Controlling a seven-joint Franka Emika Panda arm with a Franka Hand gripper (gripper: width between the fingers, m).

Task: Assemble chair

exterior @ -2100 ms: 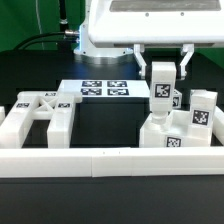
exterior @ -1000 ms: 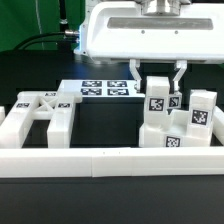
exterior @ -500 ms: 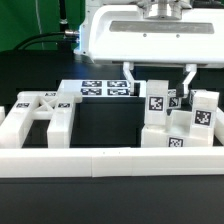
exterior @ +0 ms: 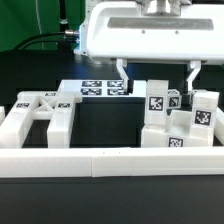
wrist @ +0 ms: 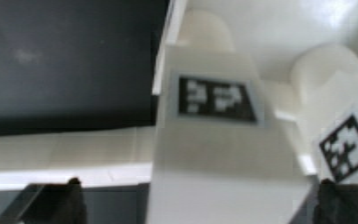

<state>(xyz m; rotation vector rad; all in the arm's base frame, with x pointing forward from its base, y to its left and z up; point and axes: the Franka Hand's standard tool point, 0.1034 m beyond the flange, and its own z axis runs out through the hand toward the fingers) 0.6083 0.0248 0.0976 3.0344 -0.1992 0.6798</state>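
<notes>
Pincer: the gripper (exterior: pixel 157 87) is spread wide, with a finger on either side of the upright block (exterior: pixel 157 104) and neither touching it.
Location: the block stands among the chair parts (exterior: pixel 200 112) at the exterior view's right, behind the near rail (exterior: pixel 100 160). The frame piece (exterior: pixel 40 115) sits well apart, at the exterior view's left.
Handling: stiff, glossy plastic, probably light and slippery.
Hold: across the flat side faces, near the top.
Doubt: the wrist view is blurred, so I cannot tell whether the block is fully seated.
</notes>
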